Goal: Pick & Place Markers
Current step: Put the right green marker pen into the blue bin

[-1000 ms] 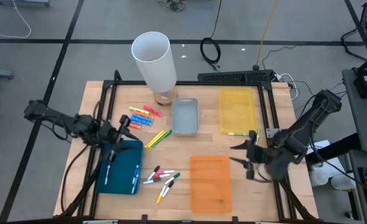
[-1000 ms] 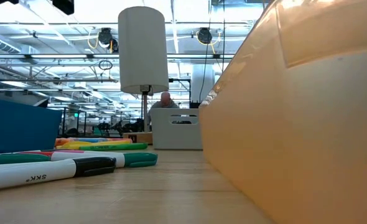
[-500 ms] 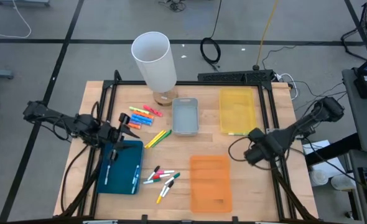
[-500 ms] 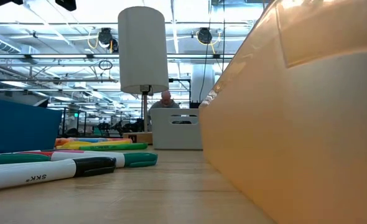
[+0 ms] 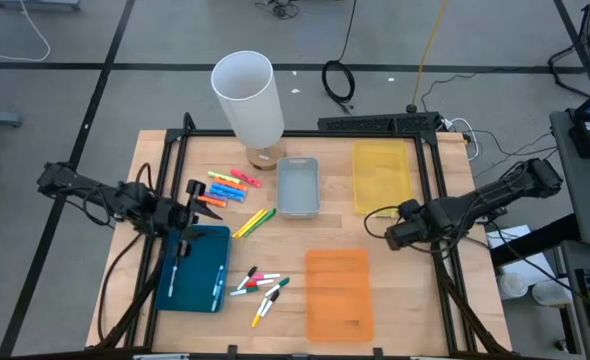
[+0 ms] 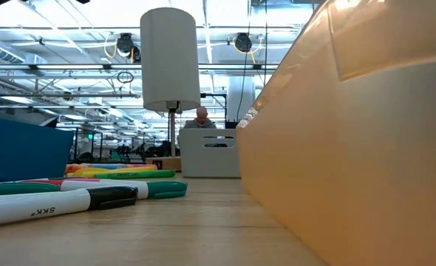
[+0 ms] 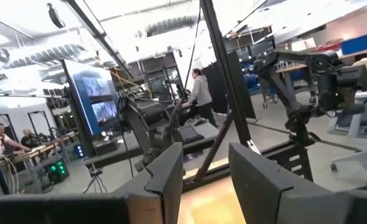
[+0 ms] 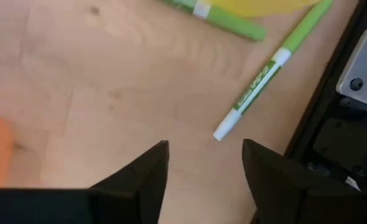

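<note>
Loose markers lie on the wooden table: a neon group (image 5: 230,187), a yellow and green pair (image 5: 255,220), and white-bodied ones (image 5: 260,285) near the front. A green marker (image 8: 258,87) lies flat beside the yellow tray (image 5: 382,176), and another (image 8: 224,18) lies at the tray's edge. My right gripper (image 5: 395,234) points down, open, just short of the green marker's white end (image 8: 224,130). My left gripper (image 5: 197,198) hovers open over the far edge of the blue tray (image 5: 193,268), nothing between its fingers (image 7: 171,174).
A grey tray (image 5: 297,186) sits far centre and an orange tray (image 5: 339,292) near right. A tall white cylinder (image 5: 247,95) stands at the far edge. The blue tray holds a few markers. A black frame rail (image 8: 333,124) runs close beside the green marker.
My right gripper has swung from the near right toward the yellow tray, come down, and turned from level to pointing down at the table. My left gripper has rolled a little in place.
</note>
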